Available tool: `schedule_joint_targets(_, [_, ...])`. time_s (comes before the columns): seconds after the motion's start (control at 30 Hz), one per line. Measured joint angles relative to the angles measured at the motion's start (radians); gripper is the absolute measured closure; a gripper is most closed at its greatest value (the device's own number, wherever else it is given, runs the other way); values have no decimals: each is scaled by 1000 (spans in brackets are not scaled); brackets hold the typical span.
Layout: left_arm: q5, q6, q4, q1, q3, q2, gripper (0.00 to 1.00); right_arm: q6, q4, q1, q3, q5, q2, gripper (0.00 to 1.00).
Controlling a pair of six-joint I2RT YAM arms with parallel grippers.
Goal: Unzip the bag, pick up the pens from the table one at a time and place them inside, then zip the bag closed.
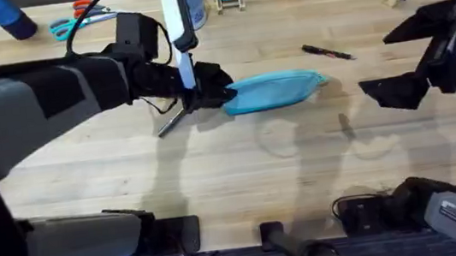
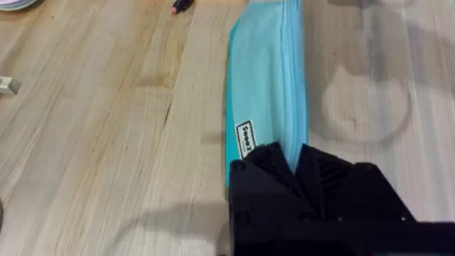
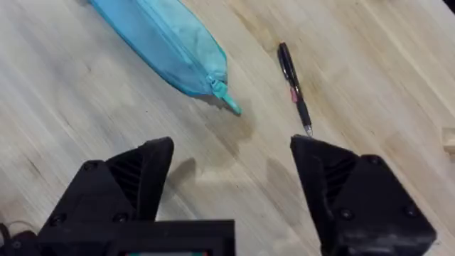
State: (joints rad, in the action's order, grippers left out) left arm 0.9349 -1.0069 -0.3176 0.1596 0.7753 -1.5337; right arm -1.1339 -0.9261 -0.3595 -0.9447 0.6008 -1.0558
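1. The bag [image 1: 274,90] lies flat on the table [image 1: 234,179] near the middle, its long axis running left to right in the overhead view, with its zipper closed along its length.
2. The left gripper [image 1: 207,92] sits at the bag's left end. In the left wrist view its two black fingers [image 2: 266,171] are pressed close together over that end of the bag [image 2: 266,78], with only a thin wedge of blue fabric showing between them, just beside a small white label [image 2: 244,139].
3. Whether the fingers actually pinch fabric or a zipper part cannot be told.
4. A silvery grey pen [image 1: 172,122] lies slanted on the table just below and left of the left gripper, its upper end hidden under the fingers.
5. The right gripper [image 1: 414,59] hangs above the table's right side, well apart from the bag, its jaws spread wide.
6. In the right wrist view, the bag's pull-tab end [image 3: 229,103] and the black pen [image 3: 294,87] both lie on the wood beyond the gap between the open fingers [image 3: 135,178], touching neither finger.
7. The black pen, with a red bit at mid-length, lies near the bag's right end but apart from it.
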Motion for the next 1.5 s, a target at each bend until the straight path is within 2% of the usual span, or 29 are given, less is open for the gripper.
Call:
schedule_joint_targets(0.8, [0, 0, 0, 0, 0, 0, 958, 0, -12, 0, -1, -10, -6, 4])
schedule_joint_targets(1.5, [0, 0, 0, 0, 0, 0, 958, -4, 50, 0, -2, -10, -236, 4])
